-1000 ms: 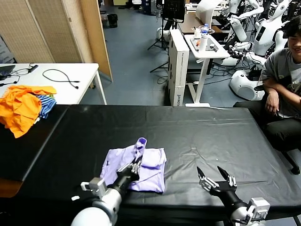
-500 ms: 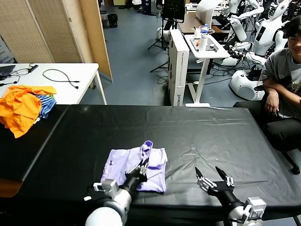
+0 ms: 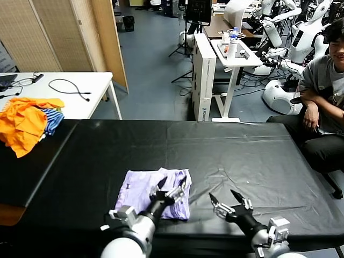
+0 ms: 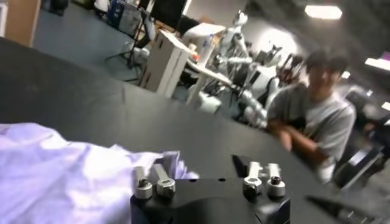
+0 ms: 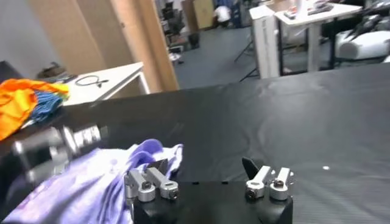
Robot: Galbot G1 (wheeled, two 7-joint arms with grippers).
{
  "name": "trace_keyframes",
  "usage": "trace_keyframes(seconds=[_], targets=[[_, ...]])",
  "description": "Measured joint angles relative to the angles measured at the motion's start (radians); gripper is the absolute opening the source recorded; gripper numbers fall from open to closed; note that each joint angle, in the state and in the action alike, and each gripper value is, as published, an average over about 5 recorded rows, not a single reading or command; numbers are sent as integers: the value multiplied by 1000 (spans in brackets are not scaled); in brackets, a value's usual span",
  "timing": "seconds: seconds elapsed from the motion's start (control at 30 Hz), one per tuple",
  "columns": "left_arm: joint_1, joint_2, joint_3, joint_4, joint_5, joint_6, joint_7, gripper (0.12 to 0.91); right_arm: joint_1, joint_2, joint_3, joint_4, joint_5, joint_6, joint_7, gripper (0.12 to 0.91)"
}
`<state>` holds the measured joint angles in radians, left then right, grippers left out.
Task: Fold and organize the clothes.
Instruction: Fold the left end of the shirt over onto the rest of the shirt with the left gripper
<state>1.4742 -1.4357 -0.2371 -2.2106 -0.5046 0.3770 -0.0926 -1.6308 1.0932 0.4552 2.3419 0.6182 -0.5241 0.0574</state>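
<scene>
The pale lavender T-shirt (image 3: 141, 192) lies folded and flat on the black table (image 3: 236, 150), near its front edge. My left gripper (image 3: 172, 186) is open and empty, low over the shirt's right edge. In the left wrist view the shirt (image 4: 61, 176) lies beside the left gripper (image 4: 207, 164). My right gripper (image 3: 226, 202) is open and empty on the bare black cloth just right of the shirt. In the right wrist view the right gripper (image 5: 205, 165) faces the shirt's bunched edge (image 5: 143, 155), with my left arm (image 5: 55, 149) beyond it.
A heap of orange and blue-striped garments (image 3: 26, 119) lies at the table's far left. A white side table (image 3: 64, 91) with cables stands behind it. A seated person (image 3: 322, 97) is at the far right, with a white desk (image 3: 231, 54) behind.
My left gripper let go of the raised fold, which dropped flat onto the shirt, then opened and shifted right. My right gripper moved left toward the shirt.
</scene>
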Motion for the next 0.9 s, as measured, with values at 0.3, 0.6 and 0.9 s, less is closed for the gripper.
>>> trace_keyframes(seconds=[0.3, 0.6, 0.9], targets=[[32, 67, -82, -13, 88, -23, -9, 907, 162, -34, -211, -87, -73, 8, 12, 907], [84, 36, -77, 15, 162, -43, -8, 907, 293, 10, -341, -194, -169, -45, 62, 907], [73, 48, -116, 5, 143, -45, -8, 907, 279, 19, -322, -206, -212, -85, 90, 907]])
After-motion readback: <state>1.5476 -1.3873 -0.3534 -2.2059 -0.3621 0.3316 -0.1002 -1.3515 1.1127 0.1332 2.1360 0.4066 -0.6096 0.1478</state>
